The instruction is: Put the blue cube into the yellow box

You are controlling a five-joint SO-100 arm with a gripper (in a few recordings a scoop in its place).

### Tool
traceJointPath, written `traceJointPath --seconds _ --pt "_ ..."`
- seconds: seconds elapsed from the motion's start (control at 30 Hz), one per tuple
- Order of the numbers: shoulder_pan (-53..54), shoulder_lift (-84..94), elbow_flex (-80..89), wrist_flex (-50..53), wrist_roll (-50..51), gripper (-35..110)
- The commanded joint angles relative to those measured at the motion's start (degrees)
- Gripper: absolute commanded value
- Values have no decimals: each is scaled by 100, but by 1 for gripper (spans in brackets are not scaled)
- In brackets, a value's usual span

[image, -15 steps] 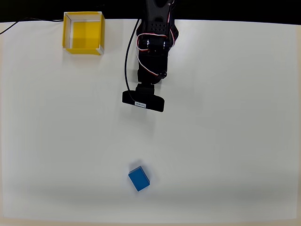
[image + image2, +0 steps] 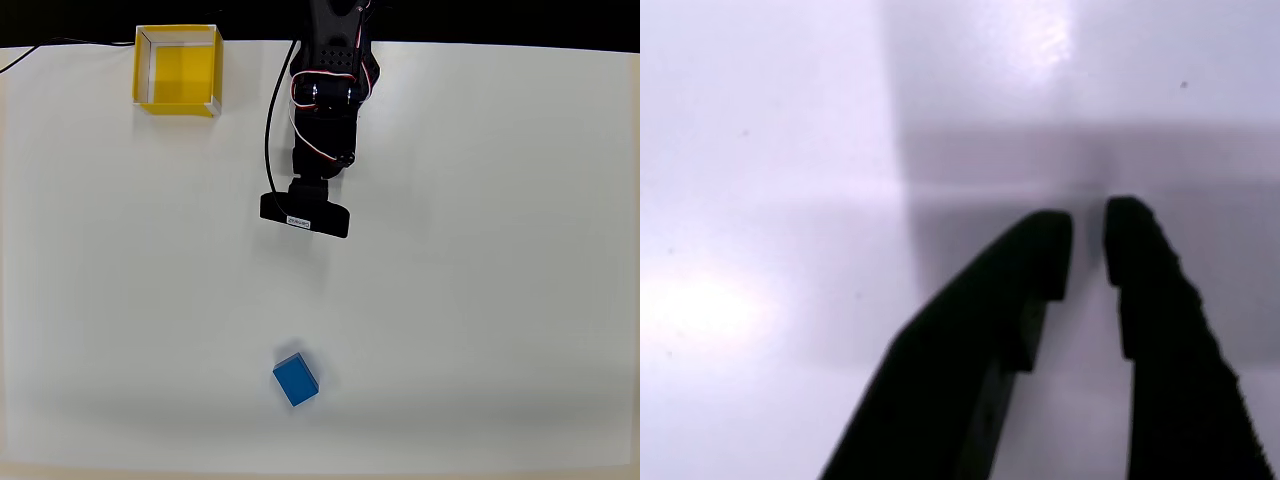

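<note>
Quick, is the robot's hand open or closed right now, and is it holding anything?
Hand: nearly closed, only a thin gap between the fingertips, holding nothing. The blue cube sits alone on the table.

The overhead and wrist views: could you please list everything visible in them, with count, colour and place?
blue cube: one, bright blue, low on the table in the overhead view, a little left of centre, lying free and turned at an angle.
yellow box: one, yellow with white-edged rim, open-topped and holding nothing, at the table's top left in the overhead view.
table: one, white, under everything.
cable: one, black, running along the arm's left side in the overhead view.
arm: one, black with red and white wires, reaching down from the top edge in the overhead view.
gripper: one, black, above bare table in the wrist view, jaws a narrow gap apart with nothing between them.
</note>
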Motion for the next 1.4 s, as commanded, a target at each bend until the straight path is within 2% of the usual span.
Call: traceJointPath --seconds 0.0,0.07,0.23,0.5,0.6,0.83,1.1,1.37 --pt "141 -211 -439 62 -185 1" --pt "264 -844 -1081 -62 -272 10" --pt "580 -2426 -2584 -932 299 24" --pt "1169 -4772 -4254 -2268 -202 43" --pt "1310 -5643 -4816 -2804 -457 46" --pt "1477 -7515 -5774 -4939 -905 48" --pt "1266 -9316 -7611 -5238 -958 48" --pt "879 -10406 -8508 -5581 -1002 48"
